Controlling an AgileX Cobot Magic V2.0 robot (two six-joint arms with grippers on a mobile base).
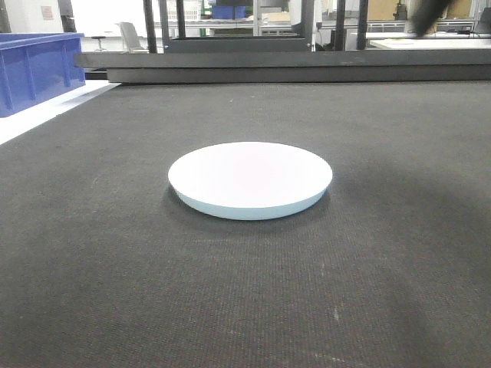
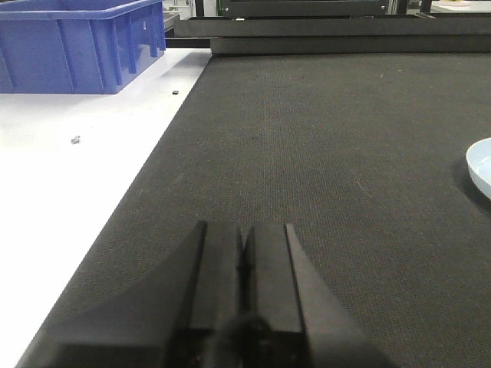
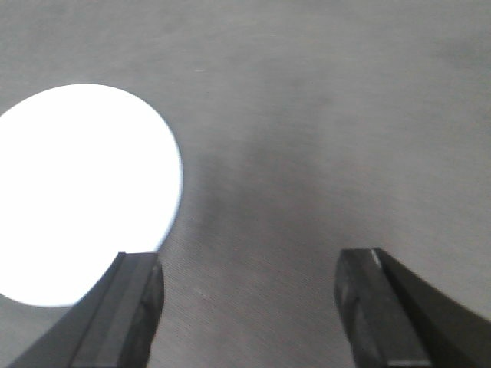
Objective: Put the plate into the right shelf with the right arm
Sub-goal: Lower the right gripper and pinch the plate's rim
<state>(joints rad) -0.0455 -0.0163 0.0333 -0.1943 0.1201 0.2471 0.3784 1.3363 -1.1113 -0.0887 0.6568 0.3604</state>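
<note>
Exterior front-facing, plate [image 1: 250, 180], blue bin [image 1: 34, 69], contents hidden

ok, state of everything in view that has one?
plate: flat on the dark mat, right way up, not gripped.
right end effector: open, empty, above the mat, plate off to one side, not between its fingers.
left end effector: shut, empty, low over the mat.
blue bin: upright on the white surface, contents not visible.

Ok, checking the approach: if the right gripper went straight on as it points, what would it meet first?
Probably the dark mat beside the plate, not the plate itself. The open right gripper aims just off its edge, though depth is unclear.
</note>
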